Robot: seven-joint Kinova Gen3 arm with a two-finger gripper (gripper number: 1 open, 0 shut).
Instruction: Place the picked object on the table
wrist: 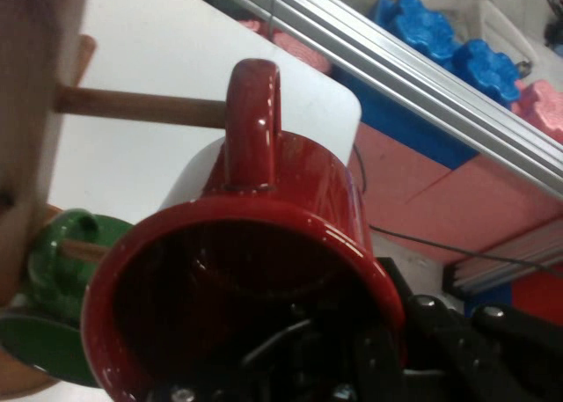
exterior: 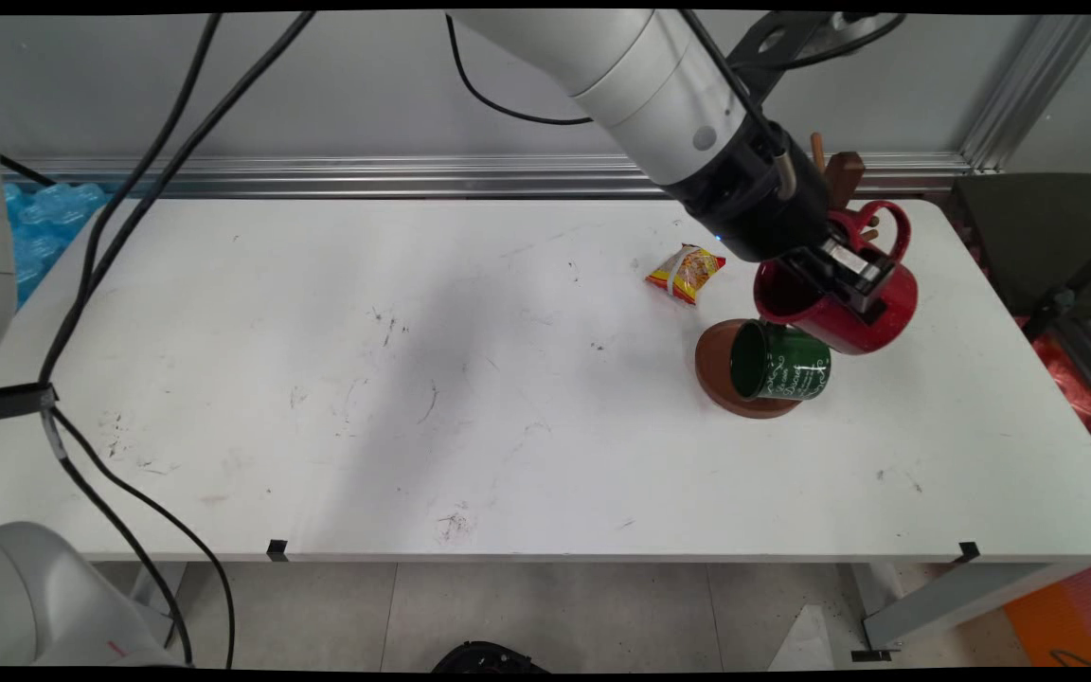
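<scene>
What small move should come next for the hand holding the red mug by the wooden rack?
Probably ease the red mug away from the wooden peg: the hand grips its rim, tilted, and its handle sits right by the peg, just coming off it.

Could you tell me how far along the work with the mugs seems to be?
The green mug still hangs on the wooden stand. In hand: the gripper grips the red mug by its rim, off the table, handle at an upper peg; whether the peg is through it, I cannot tell. Left: probably taking it off the stand and setting it down.
</scene>
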